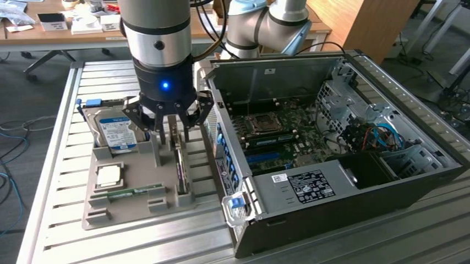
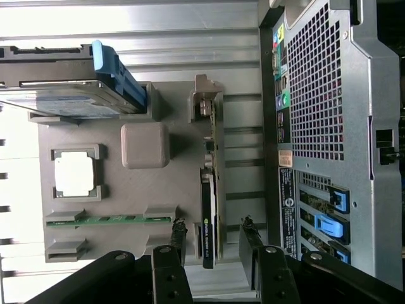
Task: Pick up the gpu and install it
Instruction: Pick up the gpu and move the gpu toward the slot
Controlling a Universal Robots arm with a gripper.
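Black gripper (image 1: 173, 132) is spread wide with nothing in its grip, jaws parked either side of the one gpu (image 2: 209, 190), a thin dark card with a grey metal end bracket, standing on edge in its slot. The gpu sits right in the gap, with clearance on both sides as far as I can see. It shares the one grey plastic tray (image 1: 125, 213) with one silver hard drive with a blue-white label (image 1: 118, 135), one square silver processor chip (image 1: 109, 176) and one narrow green memory stick (image 1: 136, 191). One open black computer case (image 1: 353, 181) stands just beside the tray, all on the slatted metal table (image 1: 52, 181).
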